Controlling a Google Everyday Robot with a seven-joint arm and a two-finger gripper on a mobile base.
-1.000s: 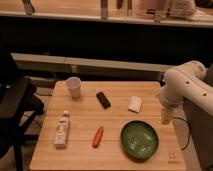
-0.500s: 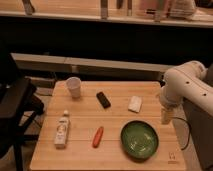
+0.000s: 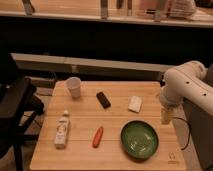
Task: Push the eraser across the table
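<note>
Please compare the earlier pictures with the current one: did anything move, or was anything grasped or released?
Nothing visibly changed. The gripper hangs at the same spot by the table edge on the right of the view, holding nothing. The eraser lies untouched where it was, well apart from it. The cup, white piece, bottle, orange stick and green bowl kept their places.

1. The white jointed robot arm (image 3: pixel 187 85) runs off the right edge, so its base is out of sight.
2. Its pale hand (image 3: pixel 166 115) hangs over the right edge of the light-wood plank bench (image 3: pixel 80 150), jaws apart. Its finer shape is blurred.
3. The label on the small pale lying bottle (image 3: pixel 62 130) is unreadable.
4. The dark chair-like shape (image 3: pixel 15 110) is cut off at the left.
5. The pale bag-like bundle on the upper ledge (image 3: pixel 180 7) is cut off at the top.
</note>
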